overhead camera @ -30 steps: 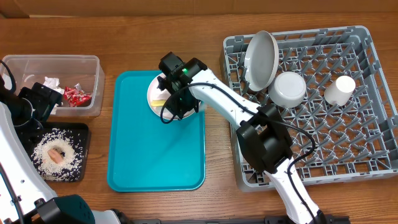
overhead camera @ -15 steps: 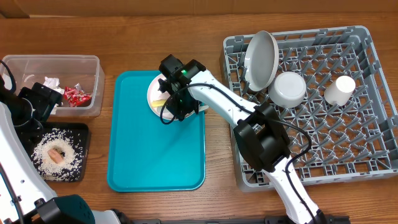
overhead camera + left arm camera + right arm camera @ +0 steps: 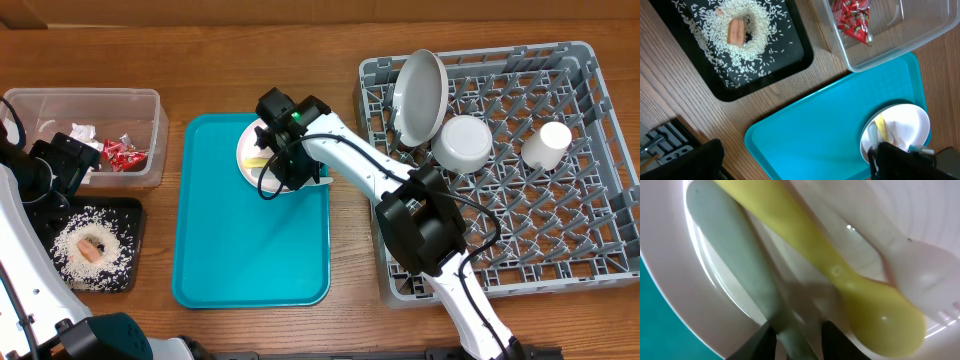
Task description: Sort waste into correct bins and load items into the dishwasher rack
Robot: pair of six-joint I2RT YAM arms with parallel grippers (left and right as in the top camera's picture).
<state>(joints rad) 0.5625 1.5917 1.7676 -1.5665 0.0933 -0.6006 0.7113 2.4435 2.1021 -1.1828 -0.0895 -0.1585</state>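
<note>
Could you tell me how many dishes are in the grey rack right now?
3 in the rack: a grey plate propped at its far-left corner, a white bowl beside it, a white cup further right.

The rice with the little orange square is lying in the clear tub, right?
Not quite. The rice with the orange square lies in the black tray, as the left wrist view shows. The clear tub holds red wrappers.

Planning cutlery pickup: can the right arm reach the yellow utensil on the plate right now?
Probably yes. The right gripper sits just over the plate, its tips straddling the pale utensil; the yellow utensil lies uncovered right beside that, with nothing on top.
</note>
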